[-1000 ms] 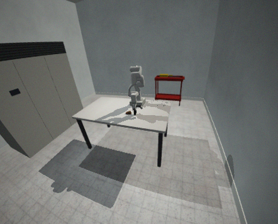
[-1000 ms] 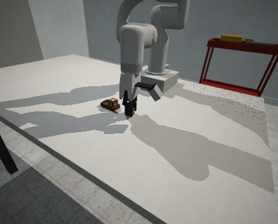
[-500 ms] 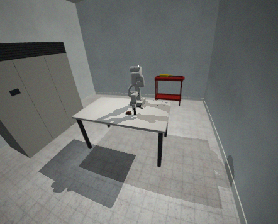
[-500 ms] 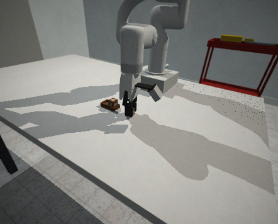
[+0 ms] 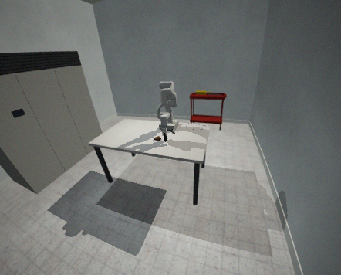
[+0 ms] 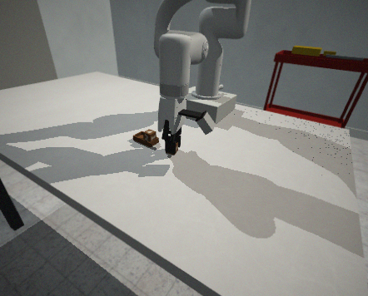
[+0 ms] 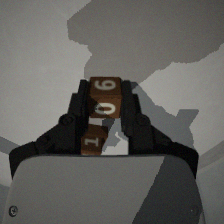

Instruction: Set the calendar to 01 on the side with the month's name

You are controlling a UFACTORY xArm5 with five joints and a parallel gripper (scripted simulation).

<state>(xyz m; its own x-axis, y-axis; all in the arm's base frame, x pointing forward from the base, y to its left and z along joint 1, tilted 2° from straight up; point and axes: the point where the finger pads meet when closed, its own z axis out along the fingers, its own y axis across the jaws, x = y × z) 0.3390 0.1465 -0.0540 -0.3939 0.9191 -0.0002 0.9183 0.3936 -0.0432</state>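
Observation:
My gripper [image 6: 171, 146] [image 5: 165, 136] [image 7: 105, 91] is shut on a brown wooden date cube [image 7: 105, 102] [image 6: 176, 145]. In the wrist view the cube shows faces with white digits 9 and 0. I hold it low over the white table [image 6: 245, 199], just right of the tray. The small brown calendar tray [image 6: 140, 139] [image 5: 156, 137] lies flat on the table, and the second cube [image 6: 151, 134] stands in it. The month's name is too small to read.
The arm's base [image 6: 213, 101] stands just behind the gripper. A red cart [image 6: 320, 62] [image 5: 207, 106] with yellow items stands beyond the table's far right. Grey cabinets [image 5: 34, 120] stand at the left wall. The table's front edge [image 6: 91, 220] runs diagonally.

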